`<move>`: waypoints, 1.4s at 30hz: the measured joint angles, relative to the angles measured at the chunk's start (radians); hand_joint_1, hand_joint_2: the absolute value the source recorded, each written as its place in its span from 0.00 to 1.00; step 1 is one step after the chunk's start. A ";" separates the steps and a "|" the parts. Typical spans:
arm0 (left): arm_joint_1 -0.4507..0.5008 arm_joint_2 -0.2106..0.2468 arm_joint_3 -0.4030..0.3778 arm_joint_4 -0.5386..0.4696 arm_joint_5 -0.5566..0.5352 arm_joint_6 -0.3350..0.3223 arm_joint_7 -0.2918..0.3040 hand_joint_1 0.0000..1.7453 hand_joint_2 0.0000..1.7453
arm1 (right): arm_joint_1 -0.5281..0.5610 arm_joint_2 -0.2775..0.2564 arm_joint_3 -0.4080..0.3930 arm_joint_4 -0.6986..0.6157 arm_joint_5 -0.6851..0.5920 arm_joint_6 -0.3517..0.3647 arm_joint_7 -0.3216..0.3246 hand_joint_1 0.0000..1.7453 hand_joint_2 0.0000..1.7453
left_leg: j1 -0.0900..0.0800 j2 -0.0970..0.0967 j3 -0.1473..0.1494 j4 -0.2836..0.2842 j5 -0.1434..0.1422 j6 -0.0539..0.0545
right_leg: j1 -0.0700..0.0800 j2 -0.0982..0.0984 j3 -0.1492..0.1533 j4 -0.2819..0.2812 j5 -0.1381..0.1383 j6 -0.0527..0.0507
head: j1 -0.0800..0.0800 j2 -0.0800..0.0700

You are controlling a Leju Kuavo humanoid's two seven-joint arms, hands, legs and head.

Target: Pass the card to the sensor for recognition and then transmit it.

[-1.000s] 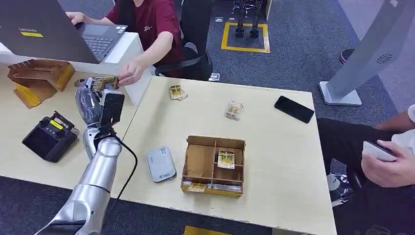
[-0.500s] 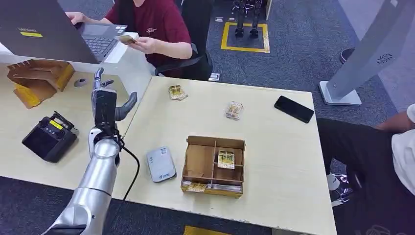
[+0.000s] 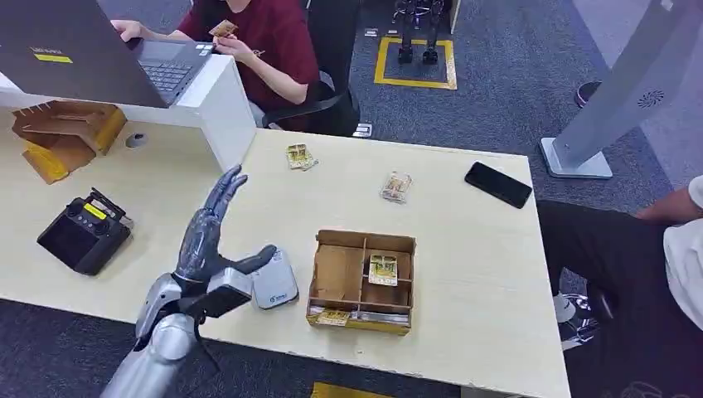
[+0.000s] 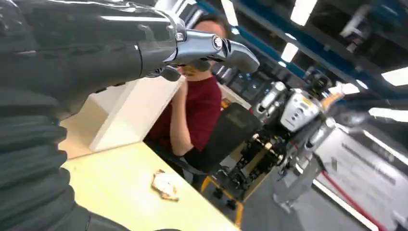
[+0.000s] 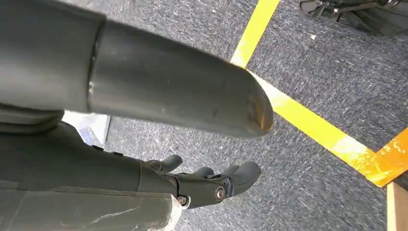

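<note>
Card (image 3: 221,29) in person's hand (image 3: 232,43); left hand (image 3: 217,240) spread, empty

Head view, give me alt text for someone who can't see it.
The robot's left hand hovers open over a pale table beside a white sensor and a cardboard tray. A seated person beyond holds a card.

Black phone (image 3: 497,184) lies near the far right corner of the light wood table (image 3: 481,274). Black handheld controller (image 3: 83,232) with yellow label sits on the left table, cardboard box (image 3: 66,133) beyond it. Open laptop (image 3: 99,58) on the white counter.
</note>
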 joint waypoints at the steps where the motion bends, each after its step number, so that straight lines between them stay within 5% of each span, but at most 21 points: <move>1: 0.027 0.008 -0.028 -0.007 -0.075 0.037 0.006 0.00 1.00 | 0.000 0.000 -0.003 0.000 0.000 0.000 -0.002 0.00 0.00 | 0.000 0.000 0.000 0.000 0.000 0.000 | 0.000 0.000 0.000 0.000 0.000 0.000 | 0.000 0.000; 10: 0.161 0.025 -0.163 0.021 -0.394 0.289 0.078 0.00 1.00 | -0.001 0.000 -0.022 -0.001 0.016 -0.002 0.007 0.00 0.00 | 0.000 0.000 0.000 0.000 0.000 0.000 | 0.000 0.000 0.000 0.000 0.000 0.000 | 0.000 0.000; 17: 0.187 0.009 -0.191 0.102 -0.475 0.386 0.119 0.00 1.00 | -0.001 0.000 -0.023 -0.001 0.029 -0.003 0.013 0.00 0.00 | 0.000 -0.001 0.000 0.000 0.000 0.000 | 0.000 0.000 0.000 0.000 0.000 0.000 | 0.000 0.000; 42: 0.185 -0.030 -0.285 0.251 -0.456 0.448 0.126 0.00 1.00 | -0.002 0.000 -0.041 -0.003 0.048 -0.004 0.016 0.00 0.00 | 0.000 -0.001 0.000 0.000 0.000 0.000 | 0.000 -0.001 0.000 0.000 0.000 0.000 | 0.000 0.000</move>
